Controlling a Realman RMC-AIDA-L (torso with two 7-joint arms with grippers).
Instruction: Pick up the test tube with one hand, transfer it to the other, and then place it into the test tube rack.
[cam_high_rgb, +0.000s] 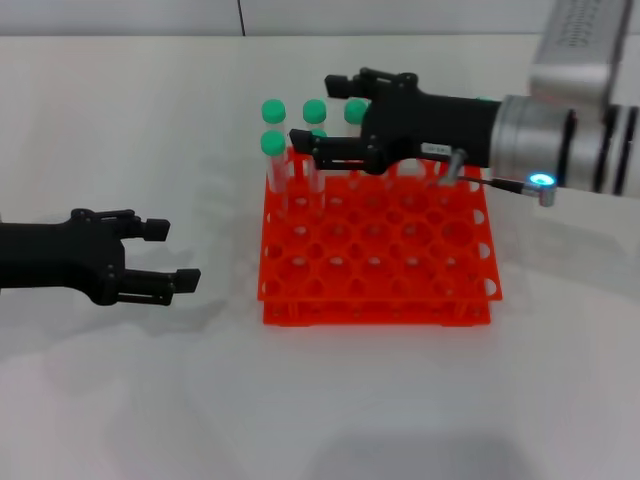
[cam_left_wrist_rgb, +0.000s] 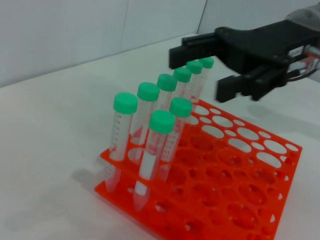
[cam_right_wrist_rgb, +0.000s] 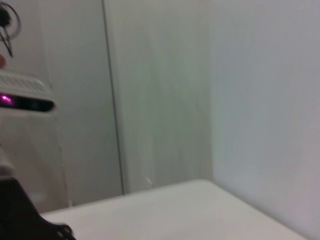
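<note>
Our right end effector (cam_high_rgb: 322, 112) hovers wide open above the test tube rack (cam_high_rgb: 376, 250), apparently empty. We think it's backing away from a capped tube (cam_high_rgb: 273, 150). The left end effector (cam_high_rgb: 172, 255) waits open and empty over the table (cam_high_rgb: 120, 380).

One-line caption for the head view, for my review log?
Right end effector open above the orange rack's far rows of green-capped tubes; left end effector open, empty, beside the rack over the table.

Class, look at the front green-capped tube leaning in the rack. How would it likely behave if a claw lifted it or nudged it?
The tube looks like thin clear plastic, so probably light and stiff. Its smooth round wall may slip between fingers. It already leans in the rack, so a nudge would likely rock it.
</note>
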